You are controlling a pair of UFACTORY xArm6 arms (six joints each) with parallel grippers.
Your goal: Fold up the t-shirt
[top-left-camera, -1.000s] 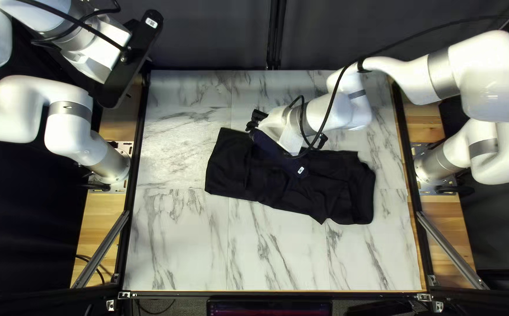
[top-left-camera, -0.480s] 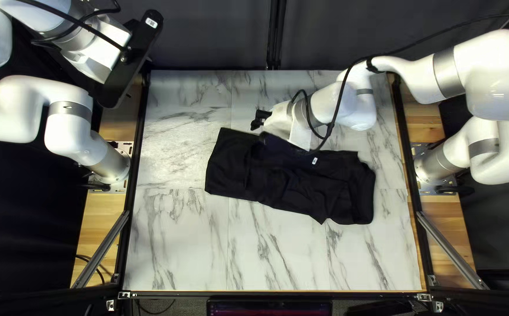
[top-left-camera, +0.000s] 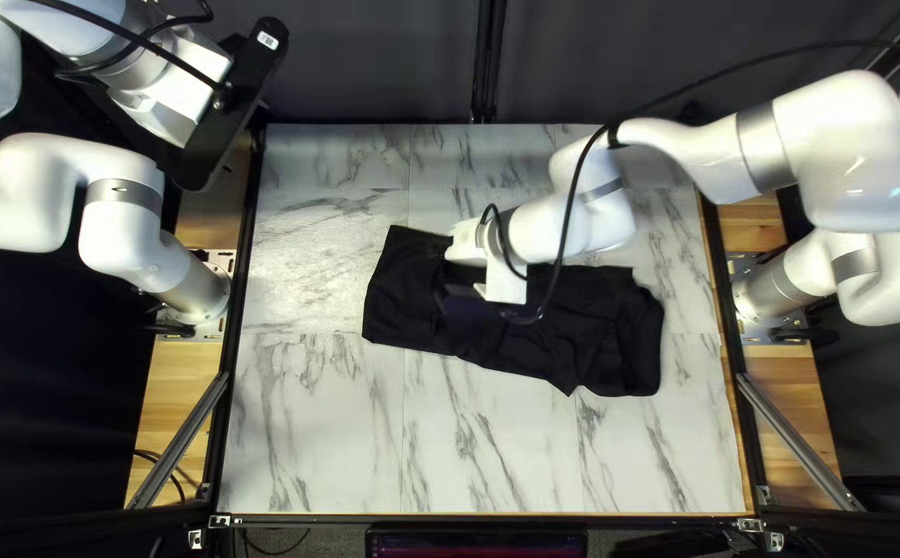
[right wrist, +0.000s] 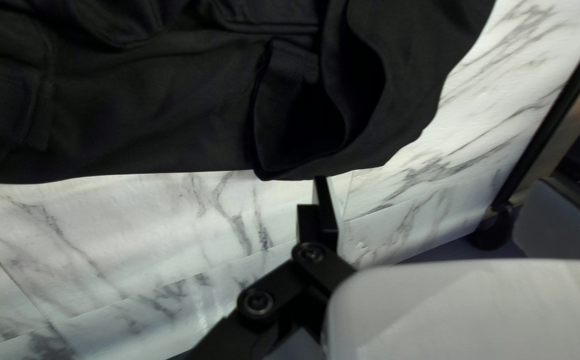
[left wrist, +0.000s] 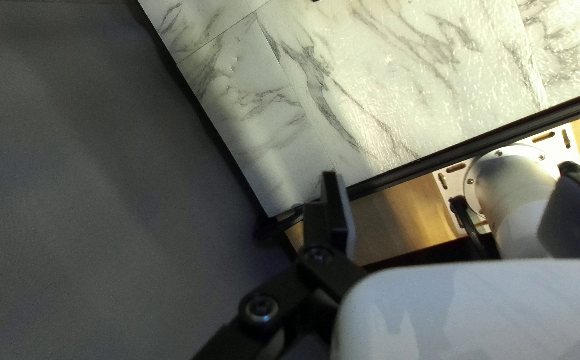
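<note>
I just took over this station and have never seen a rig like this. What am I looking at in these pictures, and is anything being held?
The machine is two white robot arms at a marble-patterned table. The top left view comes from a camera above the table's near edge; each of the other two comes from a camera on one arm's wrist.

On the table lies a black t-shirt, in a long, rumpled strip. The right arm reaches over it. The left arm is off to its own side, and its wrist view shows the table's edge and no cloth at the left gripper.

The right gripper is close to the t-shirt's edge, but it holds no cloth.
</note>
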